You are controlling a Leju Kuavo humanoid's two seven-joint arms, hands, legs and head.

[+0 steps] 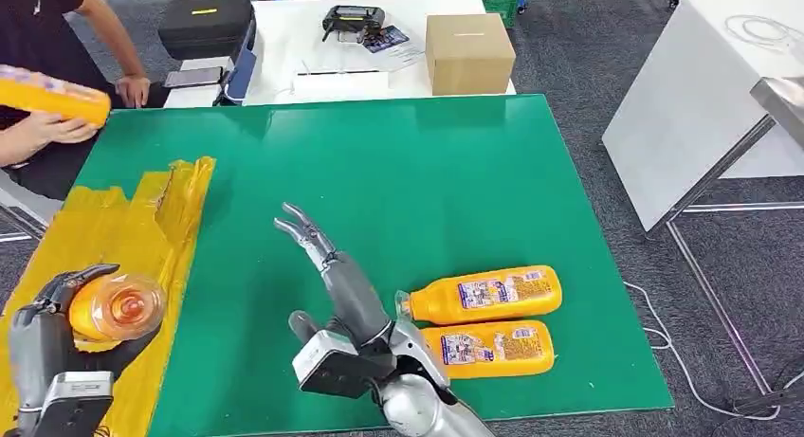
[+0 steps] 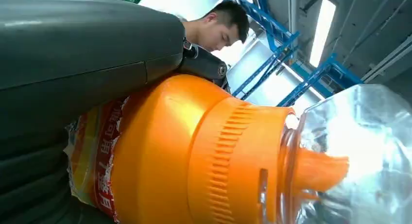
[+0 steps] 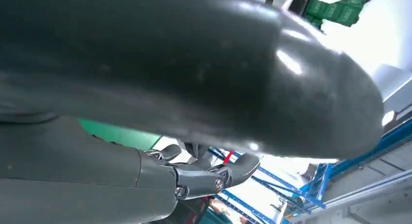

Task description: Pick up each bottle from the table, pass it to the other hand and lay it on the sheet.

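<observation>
While my left hand point(image 1: 57, 337) grips a bottle point(image 1: 118, 306) cap-up above the yellow sheet point(image 1: 114, 238), my right hand point(image 1: 332, 276) is spread and empty, 2 bottles point(image 1: 484, 295) just right of it.

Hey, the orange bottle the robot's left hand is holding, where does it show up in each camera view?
Head view: the held bottle sits at lower left in the left hand, cap end toward the camera, over the yellow sheet.
Left wrist view: the bottle takes up the middle, its clear cap at the right.
Right wrist view: the bottle is not in it.
Shared landmark: the green mat, a sliver of it also in the right wrist view.
</observation>
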